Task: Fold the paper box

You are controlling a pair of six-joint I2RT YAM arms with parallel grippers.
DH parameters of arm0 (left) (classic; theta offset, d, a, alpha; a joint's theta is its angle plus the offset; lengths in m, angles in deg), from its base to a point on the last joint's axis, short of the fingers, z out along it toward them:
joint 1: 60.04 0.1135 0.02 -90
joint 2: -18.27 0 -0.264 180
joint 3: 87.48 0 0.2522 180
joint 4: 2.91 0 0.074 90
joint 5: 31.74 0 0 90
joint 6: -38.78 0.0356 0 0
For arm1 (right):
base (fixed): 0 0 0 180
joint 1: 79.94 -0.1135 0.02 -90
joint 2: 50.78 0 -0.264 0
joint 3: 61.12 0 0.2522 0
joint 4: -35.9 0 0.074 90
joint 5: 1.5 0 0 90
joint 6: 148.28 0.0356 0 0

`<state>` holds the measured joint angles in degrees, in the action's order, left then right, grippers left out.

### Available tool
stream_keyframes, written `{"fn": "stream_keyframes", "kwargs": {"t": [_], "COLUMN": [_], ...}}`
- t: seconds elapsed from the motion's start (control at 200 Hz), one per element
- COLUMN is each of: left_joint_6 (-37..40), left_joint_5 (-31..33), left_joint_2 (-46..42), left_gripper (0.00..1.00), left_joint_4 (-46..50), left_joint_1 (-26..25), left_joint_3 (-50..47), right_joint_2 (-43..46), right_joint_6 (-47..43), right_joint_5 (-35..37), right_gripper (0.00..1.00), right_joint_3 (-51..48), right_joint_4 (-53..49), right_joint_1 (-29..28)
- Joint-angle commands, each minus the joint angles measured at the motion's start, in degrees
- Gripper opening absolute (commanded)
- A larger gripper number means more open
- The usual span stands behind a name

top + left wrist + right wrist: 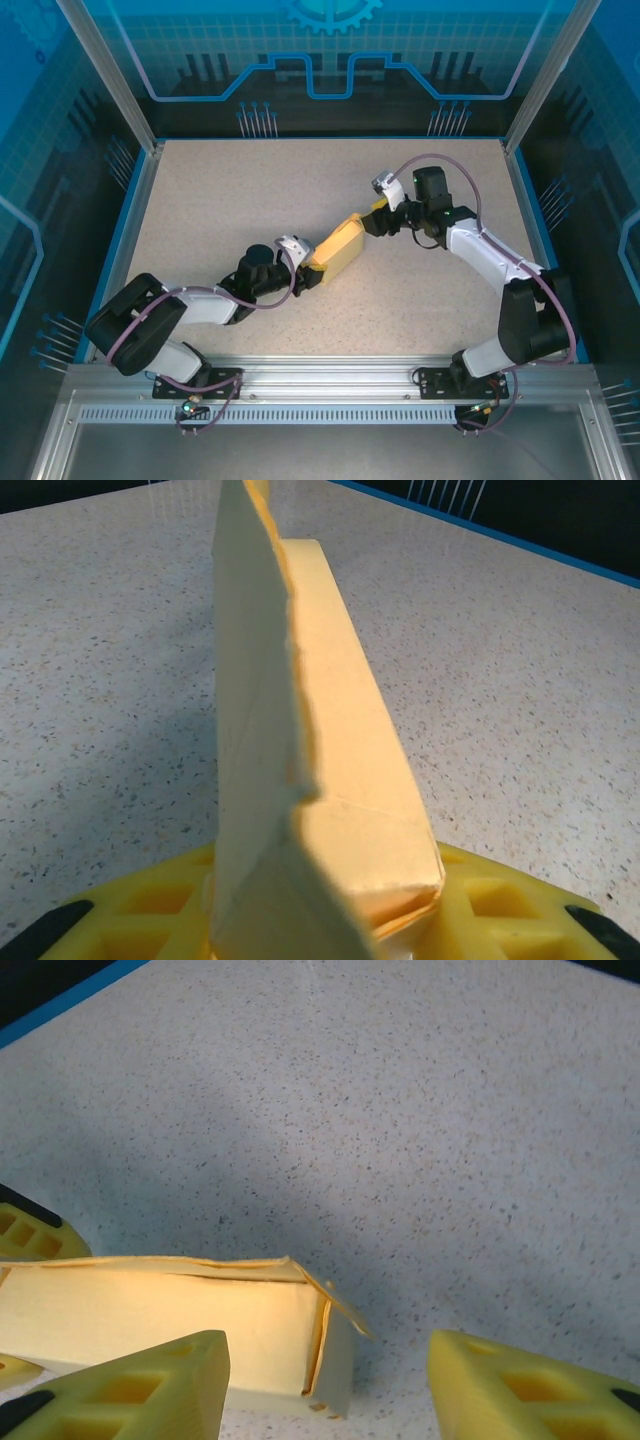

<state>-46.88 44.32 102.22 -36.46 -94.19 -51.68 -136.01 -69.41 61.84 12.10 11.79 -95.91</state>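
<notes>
Mid-fold, the left gripper [305, 268] clamps the seven-o'clock end of the pale yellow thin-card paper box [338, 250], while the right gripper [376, 222], jaws apart at one o'clock, likely must tuck the loose flap [340, 1312] next.

Left pincer [314, 268] clamped, right pincer [373, 223] agape

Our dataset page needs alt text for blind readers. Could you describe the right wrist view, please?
A pale yellow paper box, its near end flap slightly ajar, sits at the lower left over a speckled table. The right gripper is open, its yellow fingers spread in the foreground to either side of that end. The left gripper clamps the far end.
</notes>
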Motion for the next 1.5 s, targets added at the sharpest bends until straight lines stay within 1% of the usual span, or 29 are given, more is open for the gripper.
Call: {"fn": "stream_keyframes", "kwargs": {"t": [0.0,0.115,0.22,0.355,0.47,0.565,0.645,0.73,0.875,0.951,1.086,1.201,1.271,1.496], "left_joint_6": [1.81,1.81,1.7,1.81,1.73,1.6,1.69,1.71,1.48,1.48,1.8,2.08,1.99,2.17], "left_joint_5": [-3.16,-3.55,-3.84,-3.87,-3.84,-4.1,-3.92,-3.77,-3.55,-3.29,-2.24,-1.3,-0.67,-2.71], "left_joint_2": [-0.78,-0.6,-0.3,-0.75,-0.85,-0.55,-0.4,-0.27,0.27,0.8,2.01,3.21,3.92,6.9], "left_gripper": [0.34,0.33,0.33,0.33,0.33,0.33,0.33,0.33,0.33,0.33,0.34,0.35,0.35,0.38], "left_joint_4": [0.32,0.4,0.22,0.84,0.9,0.99,1.23,1.49,1.5,1.38,2.01,2.31,1.76,2.26], "left_joint_1": [0.77,0.77,0.87,0.89,0.85,0.91,0.86,0.94,0.97,0.93,0.97,0.98,0.97,0.96], "left_joint_3": [1.25,1.27,1.37,1.34,1.49,1.7,1.86,1.96,2.15,2.32,3.26,4.1,4.5,7.42], "right_joint_2": [-1.96,-4.74,-7.09,-8.42,-9.55,-10.36,-10.89,-11.09,-10.67,-9.94,-7.59,-4.96,-3.49,0.39], "right_joint_6": [-8.69,-12.14,-13.78,-14.28,-14.25,-14.25,-14.6,-14.73,-14.79,-14.3,-10.7,-4.94,-1.57,8.44], "right_joint_5": [-0.08,0.79,0.55,0.7,0.14,-0.25,-0.15,0.07,0.52,1.49,5.73,12.56,15.55,23.8], "right_gripper": [0.55,0.55,0.52,0.5,0.44,0.42,0.38,0.3,0.14,0.08,0.06,0.06,0.05,0.05], "right_joint_3": [2.97,5.61,7.83,7.99,8.43,8.97,9.59,9.87,9.63,9.15,7.24,5.66,4.49,0.02], "right_joint_4": [-4.19,-8.12,-10.94,-10.57,-10.66,-10.64,-11.22,-11.44,-11.69,-11.71,-10.73,-10.57,-10.9,-10.62], "right_joint_1": [0.26,0.32,-0.03,-0.48,-0.91,-1.46,-2.02,-2.4,-2.66,-2.92,-4.17,-5.62,-6.49,-10.36]}}
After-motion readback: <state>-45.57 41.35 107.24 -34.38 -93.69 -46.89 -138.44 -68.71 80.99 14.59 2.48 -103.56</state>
